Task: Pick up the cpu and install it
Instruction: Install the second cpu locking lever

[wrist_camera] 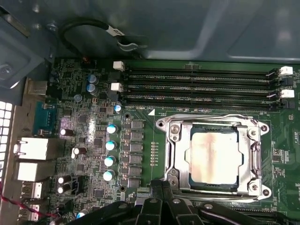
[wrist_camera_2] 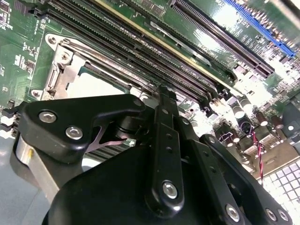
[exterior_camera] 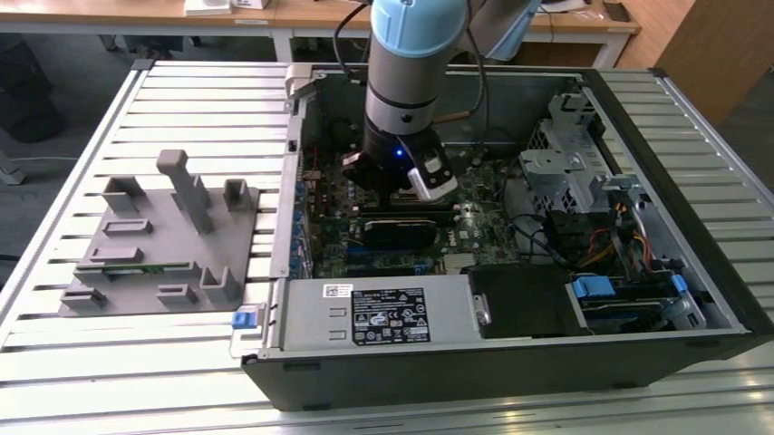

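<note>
Exterior view: set high and off the arm, looking down at an angle on the open computer case (exterior_camera: 629, 227) — it stands well back, so the slatted table (exterior_camera: 72, 381) and the grey fixture plate (exterior_camera: 158, 245) fit in too.
First wrist view: rides on the arm, facing almost straight down on the motherboard (wrist_camera: 89, 140) from close by — the socket frame (wrist_camera: 213, 157) lies square to the lens.
Second wrist view: very near, low and slanted, looking across the gripper (wrist_camera_2: 161, 101) links at the board.
Shared ground: both wrist views cover the socket frame and the memory slots (wrist_camera: 201, 86); the exterior view takes in the same board beneath the arm (exterior_camera: 411, 82).
</note>
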Motion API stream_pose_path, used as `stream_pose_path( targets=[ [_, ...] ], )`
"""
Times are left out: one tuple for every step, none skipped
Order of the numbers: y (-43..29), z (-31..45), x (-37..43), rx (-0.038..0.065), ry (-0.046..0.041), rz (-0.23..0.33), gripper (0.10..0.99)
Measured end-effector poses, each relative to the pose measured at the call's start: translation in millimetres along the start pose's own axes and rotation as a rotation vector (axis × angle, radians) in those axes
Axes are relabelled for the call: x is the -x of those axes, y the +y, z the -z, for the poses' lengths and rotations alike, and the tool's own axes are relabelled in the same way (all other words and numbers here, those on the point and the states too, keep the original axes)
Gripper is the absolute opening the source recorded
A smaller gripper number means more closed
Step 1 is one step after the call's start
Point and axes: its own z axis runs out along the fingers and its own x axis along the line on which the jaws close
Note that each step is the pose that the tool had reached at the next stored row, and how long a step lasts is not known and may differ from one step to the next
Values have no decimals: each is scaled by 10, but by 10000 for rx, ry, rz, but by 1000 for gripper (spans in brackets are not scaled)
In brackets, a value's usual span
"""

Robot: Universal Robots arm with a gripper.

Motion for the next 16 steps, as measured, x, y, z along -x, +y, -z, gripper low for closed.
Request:
stream_pose_path(
  targets=[
    [4, -5, -1, 0, 0, 0, 122],
    [8, -9, -2, 0, 1, 0, 122],
    [11, -13, -3, 1, 1, 0, 122],
    [13, -16, -5, 0, 1, 0, 122],
    [12, -19, -7, -2, 1, -1, 122],
    [12, -20, -10, -1, 1, 0, 122],
    [12, -20, -12, -2, 1, 0, 122],
    [13, -21, -15, 1, 0, 0, 122],
    [13, -21, -18, 2, 0, 0, 122],
    [13, -20, -19, 6, 1, 1, 122],
    [13, -17, -20, 10, 1, 1, 122],
    [14, -15, -20, 13, -1, 2, 122],
    [14, -12, -22, 13, 0, 0, 122],
    [16, -5, -22, 16, -2, 1, 122],
    [18, 4, -22, 20, -2, 1, 122],
    [19, 16, -23, 19, -2, 0, 122]
  ],
)
